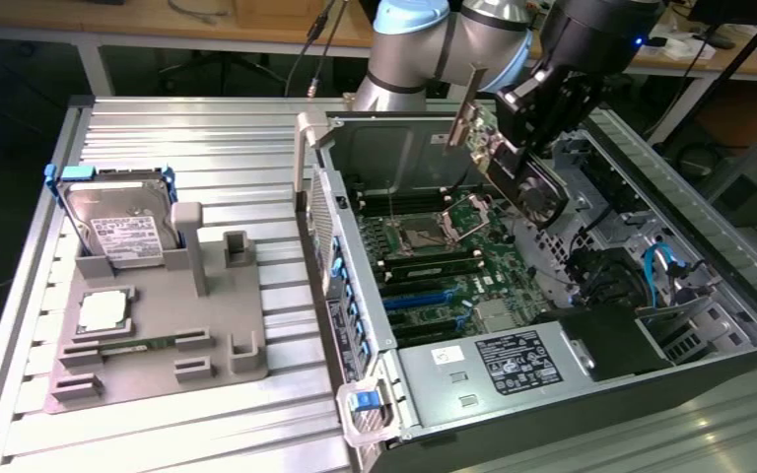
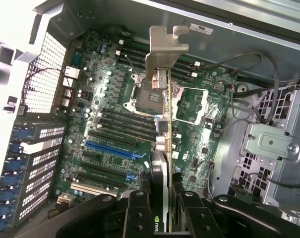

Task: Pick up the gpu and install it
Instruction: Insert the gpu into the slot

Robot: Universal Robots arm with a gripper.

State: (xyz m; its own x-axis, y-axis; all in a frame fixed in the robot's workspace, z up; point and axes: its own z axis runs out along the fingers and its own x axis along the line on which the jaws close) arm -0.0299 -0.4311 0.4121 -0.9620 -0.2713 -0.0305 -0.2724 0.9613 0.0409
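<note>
The gpu (image 1: 516, 169), a thin card with a green circuit board, a black cooler on one face and a silver end bracket (image 2: 165, 45), is pictured clamped edge-on between the fingers of the gripper (image 2: 163, 208), with the bracket at the end farthest from the gripper. It is held tilted in the air inside the open computer case (image 1: 352, 325), above the motherboard (image 2: 110, 124) and apart from it, not yet seated in any slot.

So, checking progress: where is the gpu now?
In the exterior view's right half, the gpu hangs in the gripper above the motherboard in the computer case, near the CPU socket.
</note>
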